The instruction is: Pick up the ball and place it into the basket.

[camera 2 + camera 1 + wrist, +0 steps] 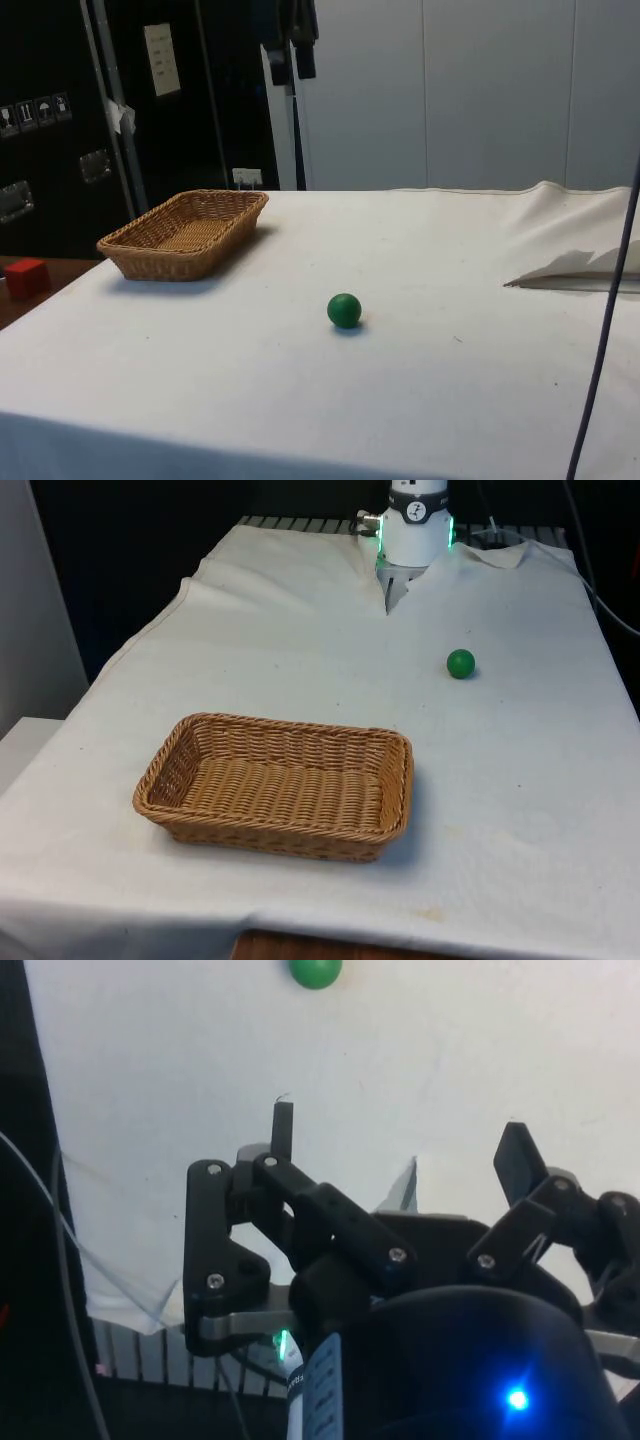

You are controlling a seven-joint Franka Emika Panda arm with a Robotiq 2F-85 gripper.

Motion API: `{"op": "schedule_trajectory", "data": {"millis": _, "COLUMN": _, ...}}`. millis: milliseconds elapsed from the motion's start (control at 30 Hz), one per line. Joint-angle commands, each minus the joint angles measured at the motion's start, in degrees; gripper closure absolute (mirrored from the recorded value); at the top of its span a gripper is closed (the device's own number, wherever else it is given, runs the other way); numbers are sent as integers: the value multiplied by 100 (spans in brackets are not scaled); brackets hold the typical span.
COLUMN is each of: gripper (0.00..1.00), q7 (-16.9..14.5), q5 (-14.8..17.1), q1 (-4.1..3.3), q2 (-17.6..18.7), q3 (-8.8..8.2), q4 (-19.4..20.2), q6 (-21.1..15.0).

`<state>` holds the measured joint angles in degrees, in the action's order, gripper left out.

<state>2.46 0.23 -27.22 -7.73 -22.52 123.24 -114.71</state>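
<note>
Count on the surface point(300, 640): one ball point(460, 664), one basket point(280, 783) — nothing else of the task's own.

Ball: green, resting on the white cloth point(450, 260), out in the open and well apart from the basket. In the front view it sits toward the front view's right, farther back than the basket. Nothing touches it.

Basket: woven wicker, rectangular, shallow, upright, nothing inside it. In the side view it stands beyond the ball, close to the surface's edge.

End effector point(400, 1150): two black fingers point(283, 1130), spread wide apart, gripping nothing. It hangs above the cloth — the ball is visible past its fingertips in the wrist view, well clear of them.

Other items: one small red block point(26, 277) beside the surface on a lower brown ledge, side view.
</note>
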Motion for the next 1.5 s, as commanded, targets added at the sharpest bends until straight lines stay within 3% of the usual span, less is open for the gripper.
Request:
{"op": "schedule_trajectory", "data": {"millis": 0, "gripper": 0, "q7": 103, "q5": -86, "q1": -6, "q2": -69, "q3": 40, "q4": 115, "q6": -115}}
{"op": "schedule_trajectory", "data": {"millis": 67, "gripper": 0, "q7": 40, "q5": -17, "q1": 0, "q2": -29, "q3": 34, "q4": 74, "q6": -34}}
{"op": "schedule_trajectory", "data": {"millis": 233, "gripper": 0, "q7": 183, "q5": -97, "q1": 0, "q2": -155, "q3": 138, "q4": 361, "q6": -292}}
{"op": "schedule_trajectory", "data": {"millis": 300, "gripper": 0, "q7": 115, "q5": -34, "q1": 0, "q2": -120, "q3": 126, "q4": 338, "q6": -235}}
{"op": "schedule_trajectory", "data": {"millis": 533, "gripper": 0, "q7": 178, "q5": -80, "q1": 6, "q2": -206, "q3": 183, "q4": 705, "q6": -607}}
{"op": "schedule_trajectory", "data": {"millis": 567, "gripper": 0, "q7": 126, "q5": -34, "q1": 0, "q2": -160, "q3": 172, "q4": 642, "q6": -510}}
{"op": "schedule_trajectory", "data": {"millis": 833, "gripper": 0, "q7": 143, "q5": -74, "q1": 6, "q2": -201, "q3": 178, "q4": 1077, "q6": -1031}}
{"op": "schedule_trajectory", "data": {"millis": 867, "gripper": 0, "q7": 120, "q5": -34, "q1": 0, "q2": -166, "q3": 172, "q4": 985, "q6": -900}}
{"op": "schedule_trajectory", "data": {"millis": 933, "gripper": 0, "q7": 138, "q5": -69, "q1": 6, "q2": -195, "q3": 178, "q4": 1215, "q6": -1203}}
{"op": "schedule_trajectory", "data": {"millis": 1467, "gripper": 0, "q7": 132, "q5": -46, "q1": -6, "q2": 11, "q3": 229, "q4": 1833, "q6": -2217}}
